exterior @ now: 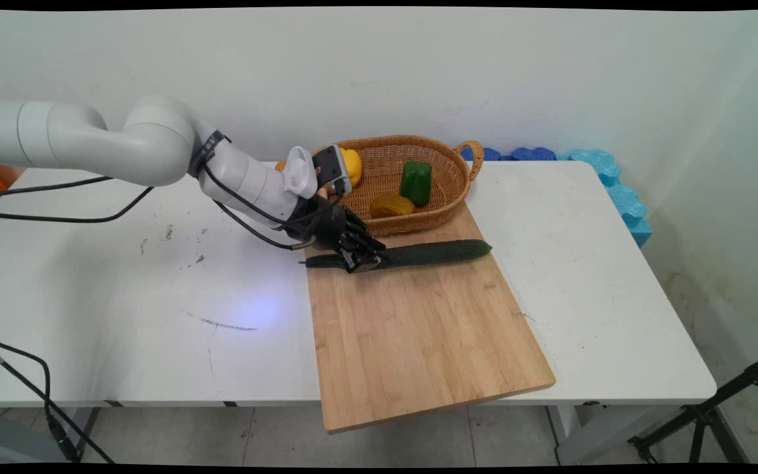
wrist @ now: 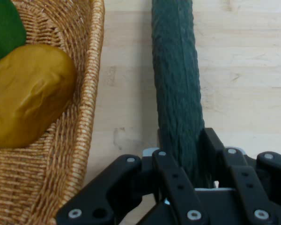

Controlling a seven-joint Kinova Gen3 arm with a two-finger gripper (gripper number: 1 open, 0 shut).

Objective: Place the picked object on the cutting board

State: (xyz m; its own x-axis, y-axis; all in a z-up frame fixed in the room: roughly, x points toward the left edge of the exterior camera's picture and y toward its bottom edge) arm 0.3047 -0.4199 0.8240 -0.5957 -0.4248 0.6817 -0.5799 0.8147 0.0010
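The gripper was clamped on the cucumber near its left end. The cucumber lay on the cutting board, its long axis running rightward from the fingers, just beside 1 wicker basket.

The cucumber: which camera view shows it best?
The main view: the whole cucumber lies across the cutting board beside the basket, with the gripper closed on it near one end. The hand view shows only a close stretch of it between the fingers.
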